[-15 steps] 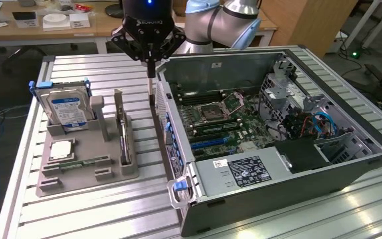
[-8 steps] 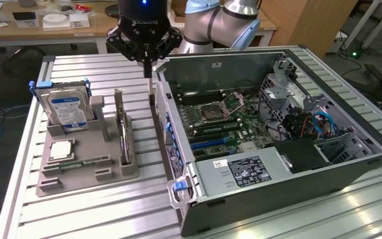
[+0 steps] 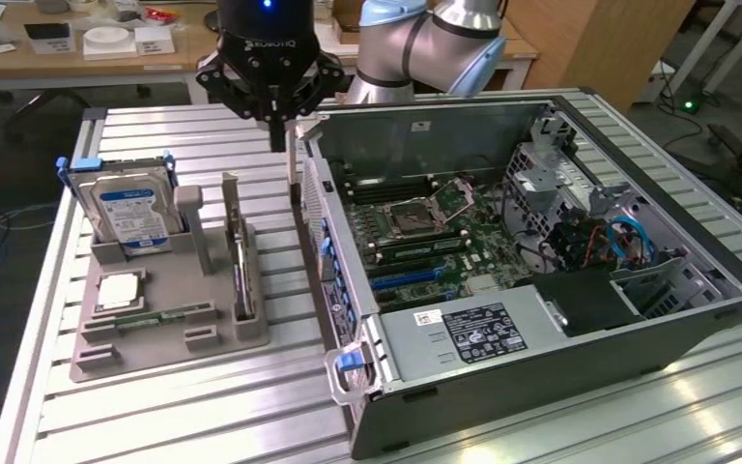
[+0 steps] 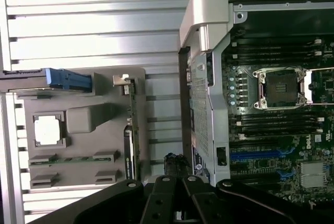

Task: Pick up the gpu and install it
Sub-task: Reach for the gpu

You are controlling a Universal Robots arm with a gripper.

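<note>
The gpu (image 3: 235, 249) stands on edge in a slot of the grey holder (image 3: 152, 338), its silver bracket end pointing up toward the back. It appears in the wrist view as a thin dark card (image 4: 130, 135) seen edge-on. My gripper (image 3: 277, 138) hangs shut with nothing in it, above the table strip between the holder and the open computer case (image 3: 680, 319). It is behind and to the exterior view's right of the gpu, apart from it. In the wrist view my gripper (image 4: 176, 162) has its fingertips pressed together at the left edge of the case's side wall.
In the holder are a hard drive with a blue label (image 3: 131, 215), a square processor (image 3: 119, 290) and a green memory stick (image 3: 162, 316). The motherboard (image 3: 429, 242) lies exposed inside the case, with blue slots (image 3: 410, 275). A blue-handled case latch (image 3: 349, 365) sticks out in front.
</note>
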